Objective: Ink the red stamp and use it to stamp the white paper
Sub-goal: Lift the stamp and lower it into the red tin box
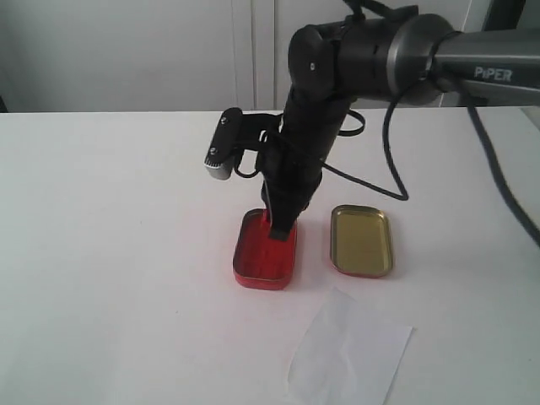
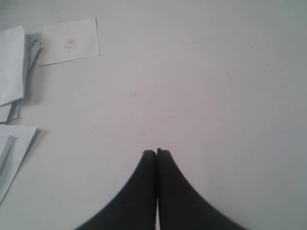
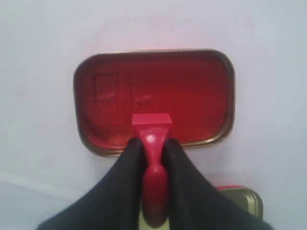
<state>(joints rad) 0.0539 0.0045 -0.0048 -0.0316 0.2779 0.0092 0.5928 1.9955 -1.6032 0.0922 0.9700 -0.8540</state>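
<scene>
My right gripper [image 3: 152,143] is shut on the handle of the red stamp [image 3: 151,125]. The stamp's rectangular base points down towards the shallow red ink tin [image 3: 153,91]; whether it touches the pad I cannot tell. In the exterior view the right gripper [image 1: 280,226] is above the red tin [image 1: 265,253], and the stamp is mostly hidden by the fingers. The white paper [image 1: 348,354] lies flat in front of the tins, apart from them. My left gripper [image 2: 156,152] is shut on nothing, over bare table.
A gold-coloured tin [image 1: 361,240] lies open-side up just right of the red tin. In the left wrist view a slip with a small red imprint [image 2: 69,42] and several white sheets [image 2: 12,67] lie at the table's side. The table [image 1: 101,253] is white.
</scene>
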